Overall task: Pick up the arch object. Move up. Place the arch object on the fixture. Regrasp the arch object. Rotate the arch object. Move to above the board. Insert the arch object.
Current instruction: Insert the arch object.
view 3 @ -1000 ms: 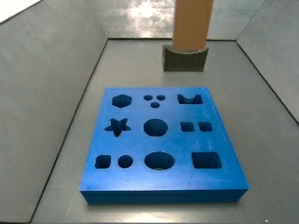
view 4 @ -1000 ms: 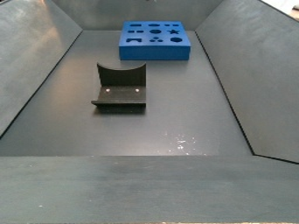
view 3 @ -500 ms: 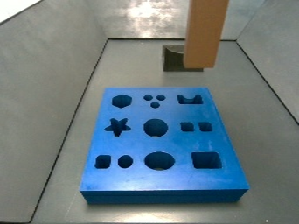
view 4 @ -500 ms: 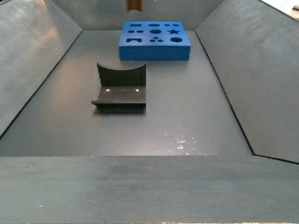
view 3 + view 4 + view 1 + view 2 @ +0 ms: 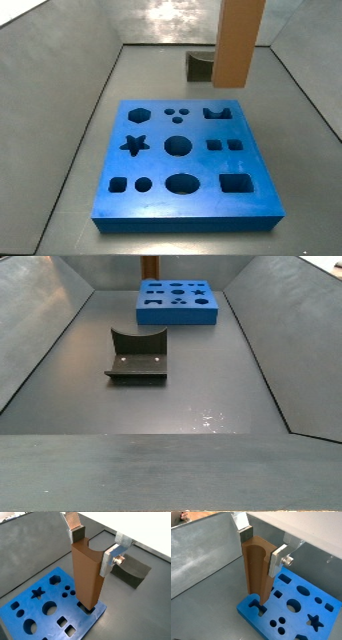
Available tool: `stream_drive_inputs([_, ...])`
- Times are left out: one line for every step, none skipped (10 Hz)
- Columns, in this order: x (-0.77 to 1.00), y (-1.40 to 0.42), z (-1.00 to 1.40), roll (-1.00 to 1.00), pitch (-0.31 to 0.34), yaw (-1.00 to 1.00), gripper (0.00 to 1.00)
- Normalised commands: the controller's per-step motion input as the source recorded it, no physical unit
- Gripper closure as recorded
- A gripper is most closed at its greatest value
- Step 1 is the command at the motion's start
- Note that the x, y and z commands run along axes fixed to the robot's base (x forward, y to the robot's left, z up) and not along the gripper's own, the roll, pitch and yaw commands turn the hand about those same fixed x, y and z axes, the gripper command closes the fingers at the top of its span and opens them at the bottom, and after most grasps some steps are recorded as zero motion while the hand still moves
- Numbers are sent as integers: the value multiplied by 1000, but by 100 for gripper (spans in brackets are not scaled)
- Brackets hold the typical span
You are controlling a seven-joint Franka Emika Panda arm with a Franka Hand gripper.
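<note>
In both wrist views the gripper holds the arch object upright above the board.

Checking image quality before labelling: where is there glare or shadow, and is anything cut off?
In a side view, pale glare washes the back wall and the arch object runs off the top edge. In a side view, a glint marks the floor. In a wrist view, the gripper holds the arch object upright above the board, shading the cut-out beneath.

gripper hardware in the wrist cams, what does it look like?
The gripper has two flat silver plate fingers with dark pads; one finger carries a round silver bolt head. No cables or markings show. In both wrist views it sits above the board; its body is out of frame.
</note>
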Motion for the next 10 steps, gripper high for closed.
stream_drive_inputs([0, 17, -323, 0, -36, 3, 100])
stream_drive_inputs([0, 11, -303, 0, -43, 9, 100])
stream_drive_inputs([0, 20, -260, 0, -30, 9, 100])
stream_drive_inputs([0, 20, -291, 0, -27, 11, 100])
stream_drive_inputs([0, 37, -266, 0, -19, 20, 100])
stream_drive_inputs([14, 51, -214, 0, 0, 23, 100])
stream_drive_inputs([43, 51, -211, 0, 0, 29, 100])
stream_drive_inputs([63, 51, -203, 0, 0, 17, 100])
stream_drive_inputs([97, 60, -171, 0, 0, 14, 100])
stream_drive_inputs([191, 51, -117, -14, 0, 26, 100])
